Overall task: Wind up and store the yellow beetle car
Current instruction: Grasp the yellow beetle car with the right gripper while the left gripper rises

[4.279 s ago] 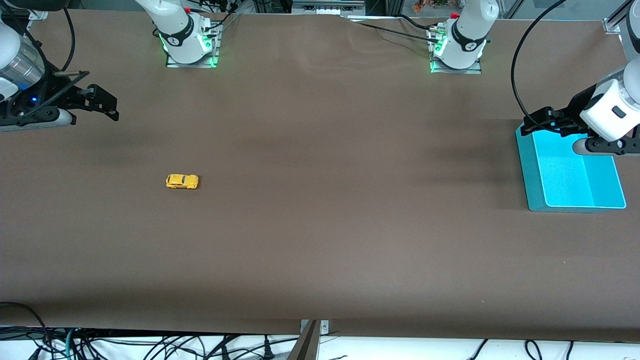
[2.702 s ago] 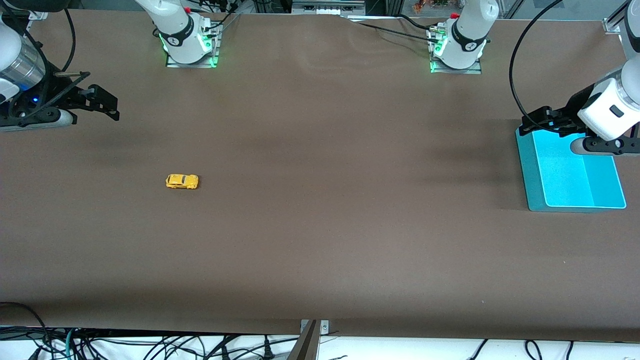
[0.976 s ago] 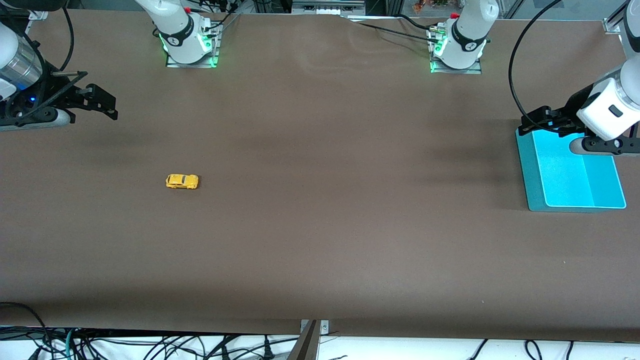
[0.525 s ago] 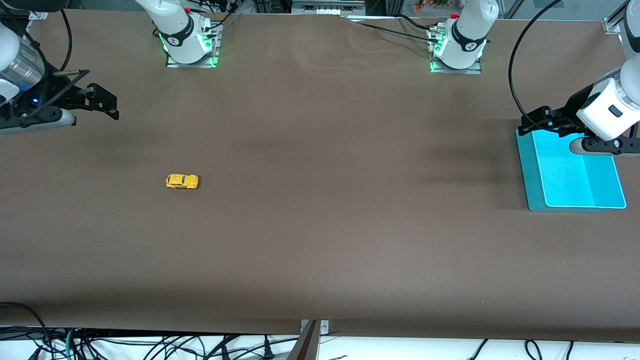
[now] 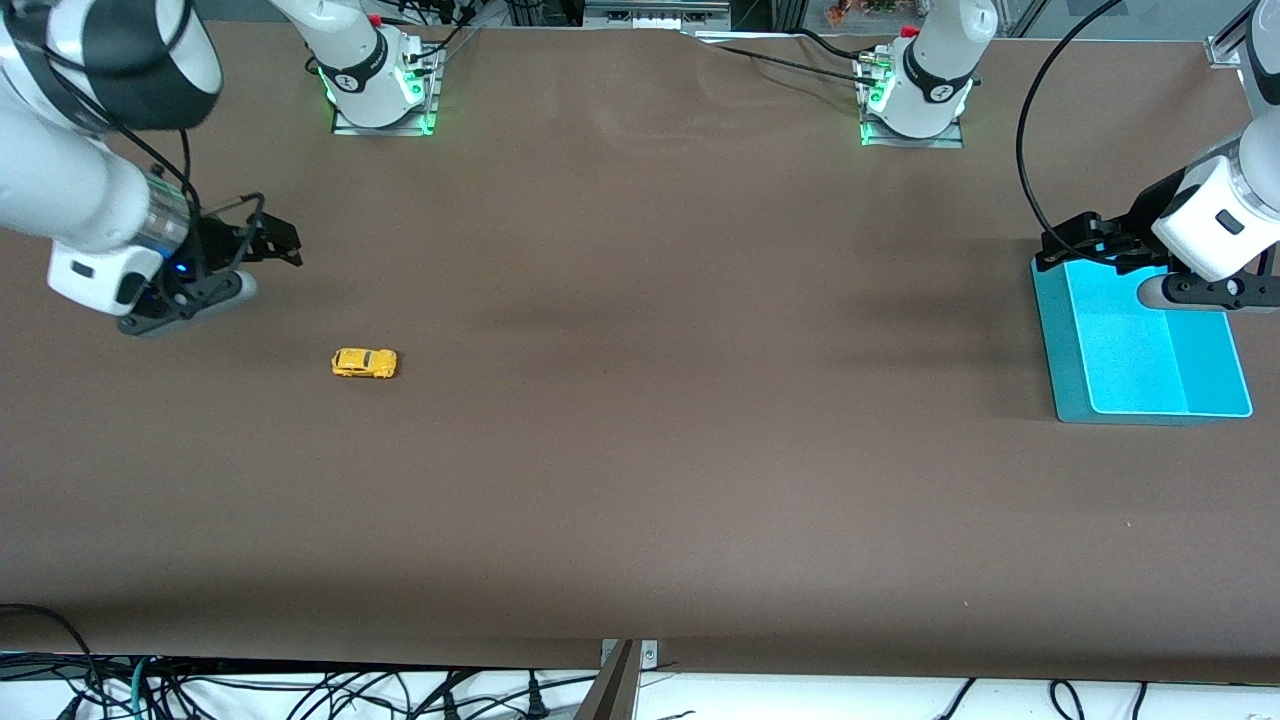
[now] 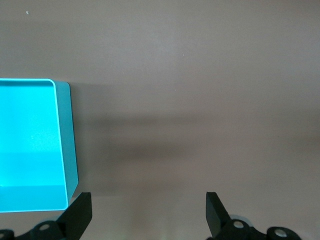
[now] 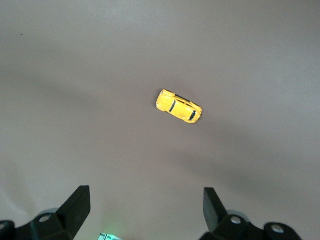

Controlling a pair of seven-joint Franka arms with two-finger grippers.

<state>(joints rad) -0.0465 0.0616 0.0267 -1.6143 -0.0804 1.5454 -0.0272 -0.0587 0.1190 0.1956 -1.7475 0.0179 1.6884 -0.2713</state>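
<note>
Tiny bright yellow beetle car (image 5: 365,363) on brown table (image 5: 640,450), toward right arm's end. Right end effector (image 5: 272,243) above table near car, spread wide, empty. Left end effector (image 5: 1075,243) waits over cyan tray (image 5: 1058,340) corner, spread wide, empty.

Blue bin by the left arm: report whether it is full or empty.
Empty. The blue bin shows only bare floor in the front and left wrist views, though the left gripper hides one corner. The yellow beetle car sits on the table.

Open turquoise bin (image 5: 1062,350) (image 6: 64,150) on the brown table (image 5: 640,450), at the left arm's end.
</note>
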